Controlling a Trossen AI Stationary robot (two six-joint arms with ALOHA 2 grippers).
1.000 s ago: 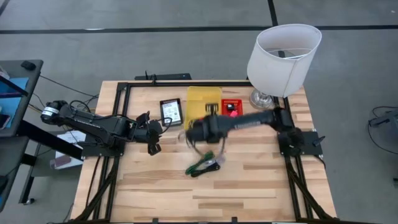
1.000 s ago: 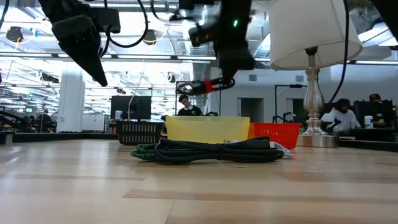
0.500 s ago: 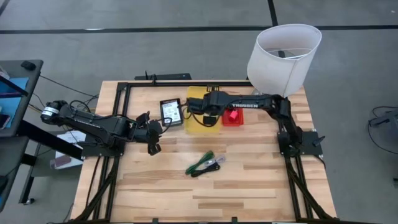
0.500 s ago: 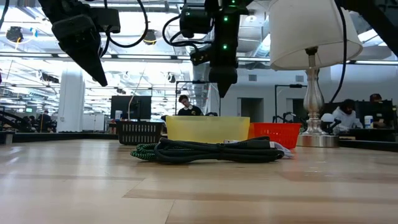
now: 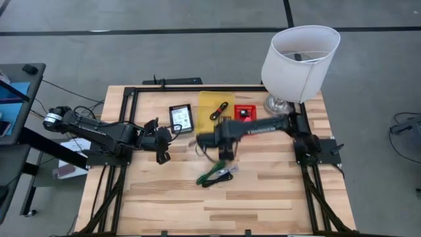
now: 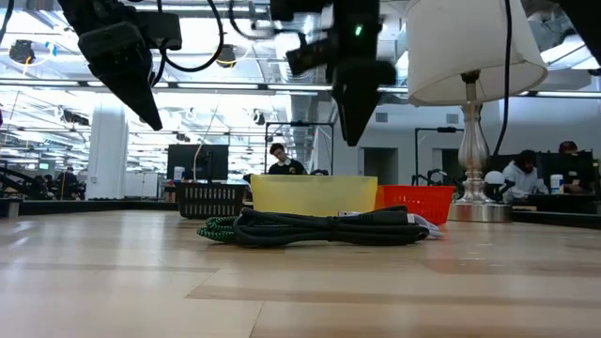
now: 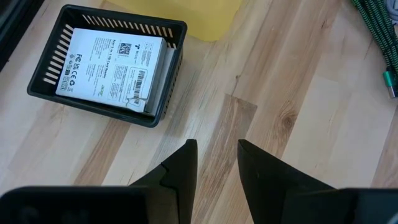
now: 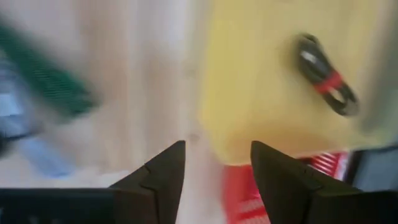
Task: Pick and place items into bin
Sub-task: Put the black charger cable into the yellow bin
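Observation:
A coiled black cable with a red band (image 8: 326,78) lies inside the yellow bin (image 5: 209,100). My right gripper (image 8: 217,146) hangs open and empty above the bin's near edge (image 5: 209,142), high over the table (image 6: 352,122). A green-and-black cable bundle (image 5: 216,173) lies flat on the table nearer the front (image 6: 319,228). A white labelled flat pack (image 7: 115,62) lies in a black slatted basket (image 5: 181,118). My left gripper (image 7: 217,144) hovers open above the bare wood, left of the basket (image 5: 162,150).
A small red basket (image 5: 245,112) stands right of the yellow bin. A lamp with a wide white shade (image 5: 299,56) stands at the far right corner. A black frame (image 5: 131,92) edges the table. People sit in the room behind (image 6: 279,160).
My right gripper carried the black-and-red cable toward the far edge over the yellow bin, opened and let it go. The cable now lies in the bin. The gripper has since swung back toward the near edge, empty.

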